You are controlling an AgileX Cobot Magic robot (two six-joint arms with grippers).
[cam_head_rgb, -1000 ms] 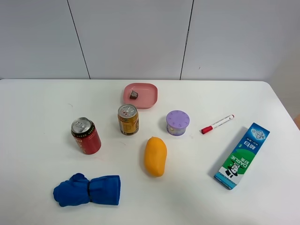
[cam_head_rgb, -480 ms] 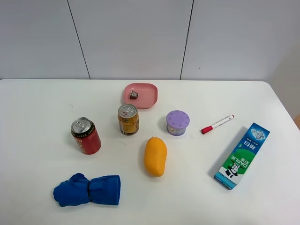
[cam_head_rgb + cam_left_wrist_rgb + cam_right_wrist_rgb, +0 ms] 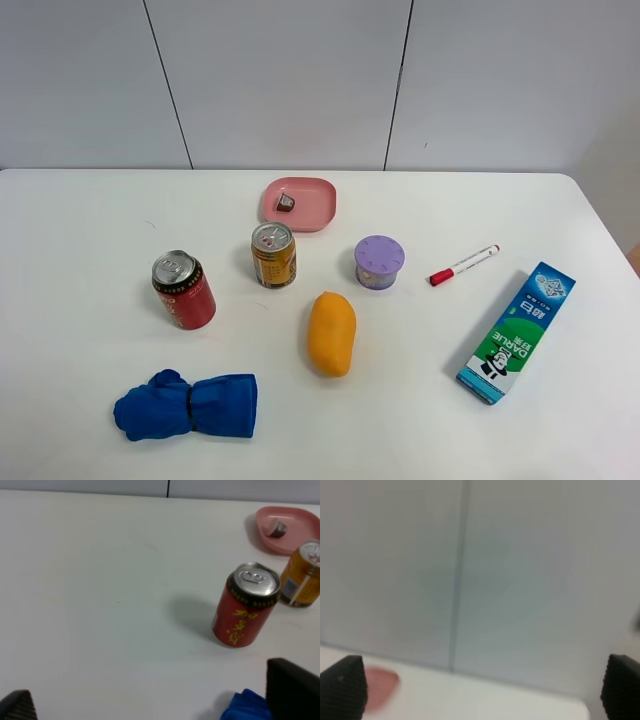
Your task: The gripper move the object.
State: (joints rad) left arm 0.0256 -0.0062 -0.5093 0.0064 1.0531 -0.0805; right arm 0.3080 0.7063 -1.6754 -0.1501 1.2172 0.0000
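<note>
The object [image 3: 286,203], a small silvery-grey cap-like piece, lies inside the pink dish [image 3: 318,207] at the far middle of the white counter [image 3: 90,240]. Just nearer than the dish stands the gold can [image 3: 273,255], with the red can [image 3: 184,290] to its left and the purple round container [image 3: 379,262] to its right. My left tool [image 3: 150,700] is spread wide and holds nothing, its fingertips at the view's edges. My right tool [image 3: 480,690] is spread too, empty, facing the wall.
</note>
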